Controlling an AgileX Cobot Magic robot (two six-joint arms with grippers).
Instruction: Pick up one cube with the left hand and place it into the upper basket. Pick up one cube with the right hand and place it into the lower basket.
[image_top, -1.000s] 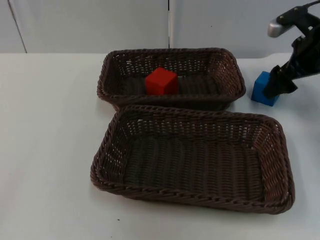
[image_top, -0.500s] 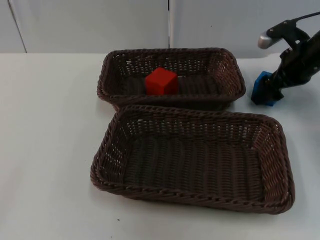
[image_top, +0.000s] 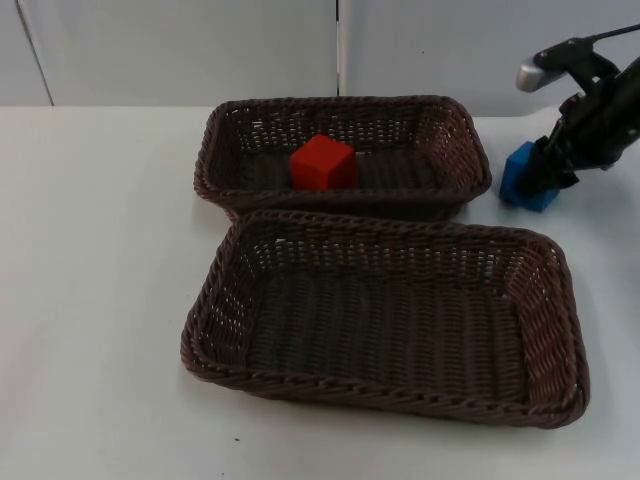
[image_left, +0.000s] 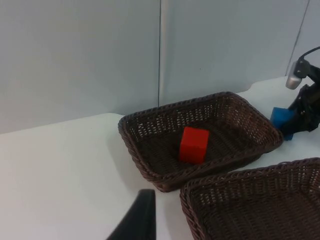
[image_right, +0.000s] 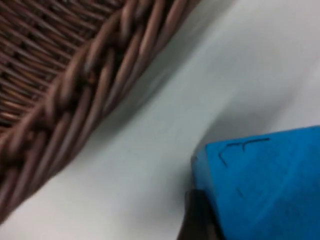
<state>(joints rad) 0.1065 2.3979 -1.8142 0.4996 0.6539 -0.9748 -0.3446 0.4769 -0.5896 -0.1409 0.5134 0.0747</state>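
Beside the upper basket (image_top: 462, 135), right hand (image_top: 555, 165) grips blue cube (image_top: 520, 180).

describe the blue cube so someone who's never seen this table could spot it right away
Start at the upper basket, the wicker one nearest the grey wall. Just off its right end, on the white table, sits the blue cube with the right gripper at it. The only other cube is red and inside that basket.

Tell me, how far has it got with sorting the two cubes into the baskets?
About halfway. The red cube already sits in the upper basket. The right tool is down at the blue cube, which stands on the table beside that basket. The lower basket has no cube yet.
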